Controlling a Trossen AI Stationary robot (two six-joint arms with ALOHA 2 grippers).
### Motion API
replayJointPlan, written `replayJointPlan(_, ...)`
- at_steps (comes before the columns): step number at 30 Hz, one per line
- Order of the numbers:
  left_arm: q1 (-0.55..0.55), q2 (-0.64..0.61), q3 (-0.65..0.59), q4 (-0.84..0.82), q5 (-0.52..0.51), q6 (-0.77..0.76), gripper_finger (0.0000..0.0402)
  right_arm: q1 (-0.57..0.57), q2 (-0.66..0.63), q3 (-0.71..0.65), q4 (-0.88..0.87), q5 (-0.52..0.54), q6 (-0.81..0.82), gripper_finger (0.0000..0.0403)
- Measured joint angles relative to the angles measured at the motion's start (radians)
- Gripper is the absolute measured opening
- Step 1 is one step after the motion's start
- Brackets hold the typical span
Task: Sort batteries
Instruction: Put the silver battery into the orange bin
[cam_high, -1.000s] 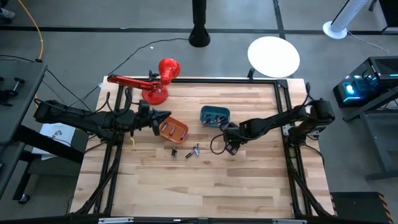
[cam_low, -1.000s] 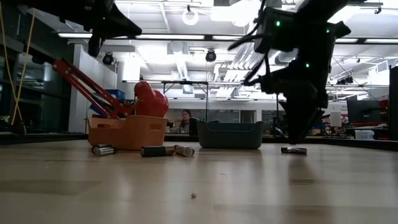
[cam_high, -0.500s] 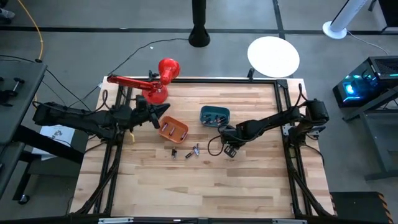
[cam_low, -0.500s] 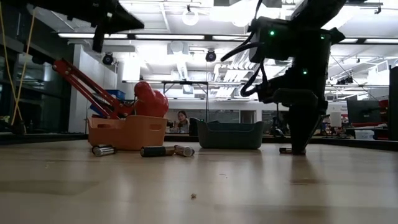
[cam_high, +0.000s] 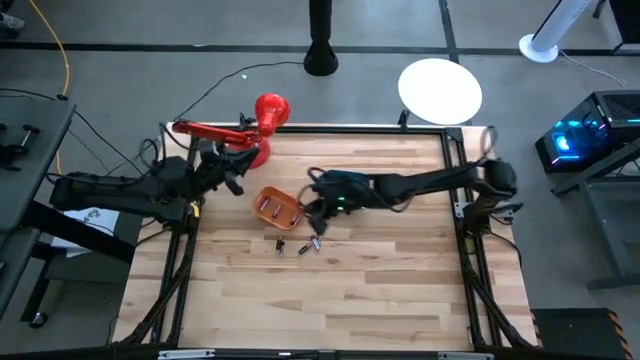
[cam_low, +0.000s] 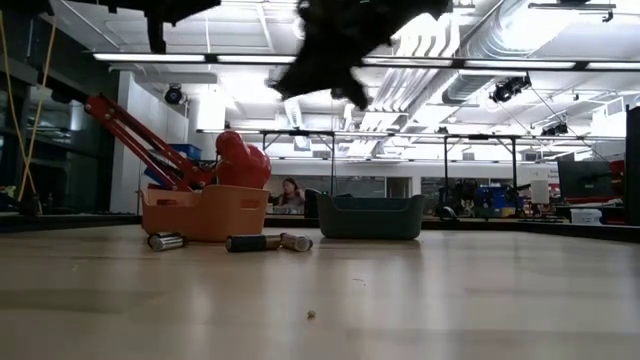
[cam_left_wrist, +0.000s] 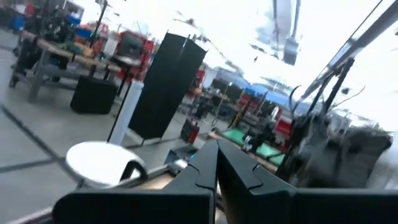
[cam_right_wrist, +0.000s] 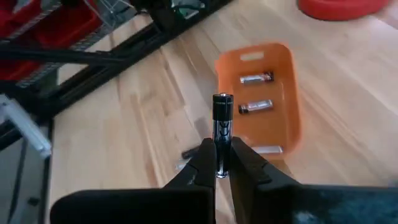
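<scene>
A dark battery (cam_right_wrist: 222, 111) stands between the fingers of my right gripper (cam_right_wrist: 217, 149), which is shut on it above the table, just right of the orange bin (cam_high: 278, 207). The bin holds three batteries (cam_right_wrist: 255, 107). Three more batteries (cam_high: 303, 245) lie on the wood in front of it. The teal bin (cam_high: 350, 182) stands behind my right arm. My left gripper (cam_high: 236, 176) is shut and holds nothing, raised near the red lamp (cam_high: 262, 128). My right gripper pinches the battery's near half (cam_right_wrist: 219, 139) between its two fingers. The battery lies along the fingers, and its far end (cam_right_wrist: 222, 99) sticks out past the tips. It is lifted clear of the table. The fingers slant down from the table's right side.
In the low view the orange bin (cam_low: 205, 212) and the teal bin (cam_low: 369, 217) stand side by side, with loose batteries (cam_low: 253, 242) in front. The lamp's arm (cam_high: 205, 130) reaches along the far left edge. A person (cam_low: 296, 190) shows in the room beyond.
My right gripper has shut on a battery that lay near the teal bin. It has lifted the battery clear and carried it toward the table's left, up to the orange bin. My left gripper has drawn back from above the orange bin toward the far left.
</scene>
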Motion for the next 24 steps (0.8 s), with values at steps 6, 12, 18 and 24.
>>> replayJointPlan(6,0.001,-0.035,0.000,0.004,0.054,0.000,0.0000,-0.024,0.203,0.220,-0.019,-0.003,-0.039,0.0020)
replayJointPlan(12,0.000,-0.040,0.000,0.001,0.124,-0.019,0.0000,-0.061,0.317,0.363,-0.100,-0.026,0.041,0.0091)
replayJointPlan(18,-0.003,-0.040,0.000,-0.012,0.147,-0.021,0.0000,-0.084,0.307,0.449,-0.280,-0.074,-0.064,0.0169)
replayJointPlan(24,-0.005,-0.033,0.000,-0.176,0.154,-0.036,0.0000,-0.052,0.276,0.462,-0.624,-0.114,-0.182,0.0179)
